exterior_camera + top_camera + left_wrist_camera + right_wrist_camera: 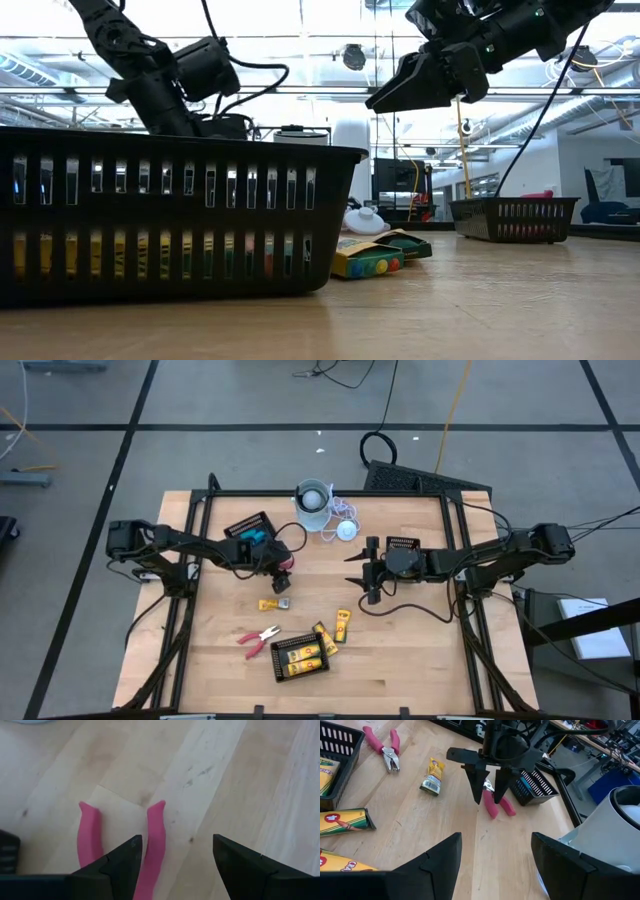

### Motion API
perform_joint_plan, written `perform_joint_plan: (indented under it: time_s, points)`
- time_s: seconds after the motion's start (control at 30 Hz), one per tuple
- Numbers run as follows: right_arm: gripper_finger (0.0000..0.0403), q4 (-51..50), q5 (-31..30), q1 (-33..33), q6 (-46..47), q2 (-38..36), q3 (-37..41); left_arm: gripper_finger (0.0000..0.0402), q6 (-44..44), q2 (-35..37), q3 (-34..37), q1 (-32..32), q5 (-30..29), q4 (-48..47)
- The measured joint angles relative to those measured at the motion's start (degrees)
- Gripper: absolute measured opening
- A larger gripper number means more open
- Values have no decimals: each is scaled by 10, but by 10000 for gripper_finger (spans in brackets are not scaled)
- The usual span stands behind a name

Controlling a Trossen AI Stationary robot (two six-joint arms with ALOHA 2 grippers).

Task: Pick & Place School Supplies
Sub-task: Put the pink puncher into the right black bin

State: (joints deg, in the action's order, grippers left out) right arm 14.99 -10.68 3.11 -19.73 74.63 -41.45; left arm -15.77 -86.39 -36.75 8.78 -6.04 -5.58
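Observation:
A pair of pink-red-handled pliers [284,582] lies flat on the wooden table left of the middle, its two handles [155,840] spread. My left gripper [283,572] stands open just above it, pointing steeply down; in the left wrist view its fingers [472,787] have one of the tool's handles between them. My right gripper [368,573] hovers open over the table's middle, well above the wood [420,85]. A second pair of pliers [258,640] and yellow crayon boxes [272,603] lie nearer the front edge.
A black mesh tray [283,670] with yellow boxes stands near the front edge. Another tray [240,525], holding blue items, stands at the far left, and a small one [402,544] at the far right. A white cup [312,500] and a corded disc [346,530] stand at the back.

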Motion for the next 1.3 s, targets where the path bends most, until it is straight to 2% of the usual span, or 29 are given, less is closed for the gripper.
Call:
perform_joint_plan:
  time_s: [0.47, 0.57, 0.63, 0.73, 0.77, 1.03, 1.3]
  points:
    - [233, 2, 0, 0, -5, 0, 0, 234, 1, -80, -6, -24, -19, 34]
    - [233, 2, 0, 0, -6, 0, 0, 192, 1, -78, -13, -28, -20, 28]
    - [233, 2, 0, 0, -6, 0, 0, 143, 6, -79, -17, -33, -20, 23]
    - [233, 2, 0, 0, -5, 0, 0, 46, 20, -79, -22, -41, -22, 21]
    - [233, 2, 0, 0, -5, 0, 0, 38, 27, -79, -22, -43, -23, 23]
    - [233, 0, 1, 0, 11, 0, 0, 38, 43, -77, -46, -52, 0, 22]
    - [233, -51, 5, 0, 55, 0, 0, 38, 123, -57, -136, -61, -12, -2]
